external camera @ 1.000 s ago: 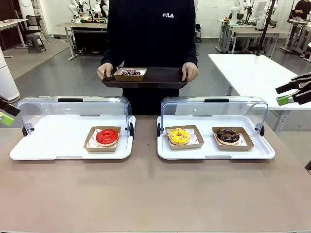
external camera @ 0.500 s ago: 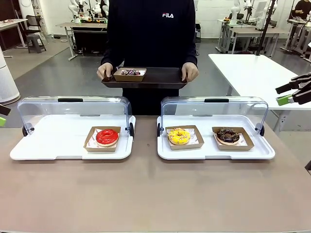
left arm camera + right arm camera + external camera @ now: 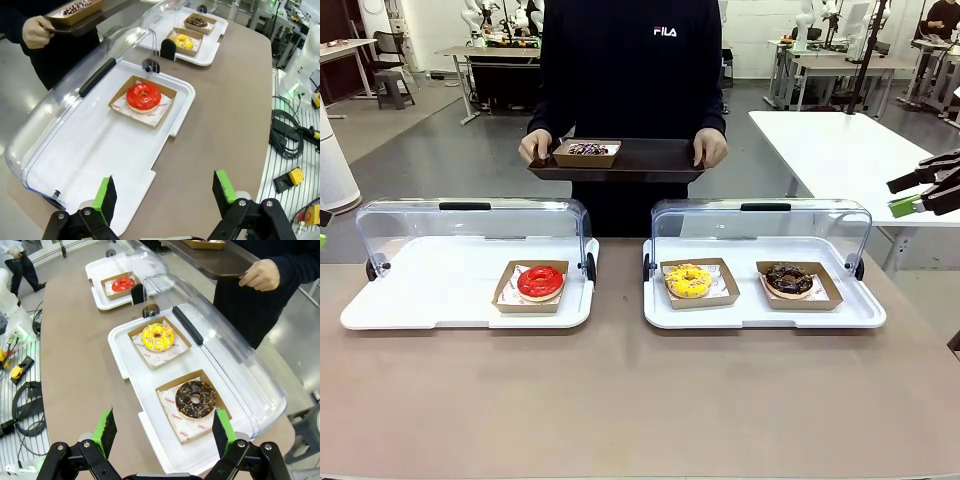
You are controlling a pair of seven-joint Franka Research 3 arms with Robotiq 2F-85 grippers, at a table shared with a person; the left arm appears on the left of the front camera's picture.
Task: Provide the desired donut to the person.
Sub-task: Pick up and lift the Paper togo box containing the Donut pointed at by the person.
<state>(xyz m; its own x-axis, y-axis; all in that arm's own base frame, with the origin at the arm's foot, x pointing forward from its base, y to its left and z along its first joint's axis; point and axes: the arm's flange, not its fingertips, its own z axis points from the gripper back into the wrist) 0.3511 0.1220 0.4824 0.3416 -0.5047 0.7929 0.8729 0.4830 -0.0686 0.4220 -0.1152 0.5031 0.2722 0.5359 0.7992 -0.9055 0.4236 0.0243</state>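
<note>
Left gripper (image 3: 165, 189): the two green-padded fingers stand wide apart and hold nothing; it hangs above the near corner of the left white tray (image 3: 430, 290).
Right gripper (image 3: 163, 431): it is open in the same way and empty; it hangs over the end of the right white tray (image 3: 750, 315), on the side of the chocolate donut.
Red donut (image 3: 540, 282): it lies alone on the left white tray, near the end that faces the other tray.
Yellow donut (image 3: 688, 281): it is on the right white tray, at the end next to the left tray.
Chocolate donut (image 3: 789, 279): it is on the same tray, beside the yellow one but apart from it.
Boxes: each donut lies in its own open cardboard box (image 3: 510, 298).
Lids: both clear lids (image 3: 470, 225) are raised at the far side.
Person (image 3: 630, 70): stands behind the table (image 3: 640, 400) and holds a dark serving tray (image 3: 650, 160) with a boxed sprinkled donut (image 3: 588, 150).
Desired donut: I cannot tell which one it is.
</note>
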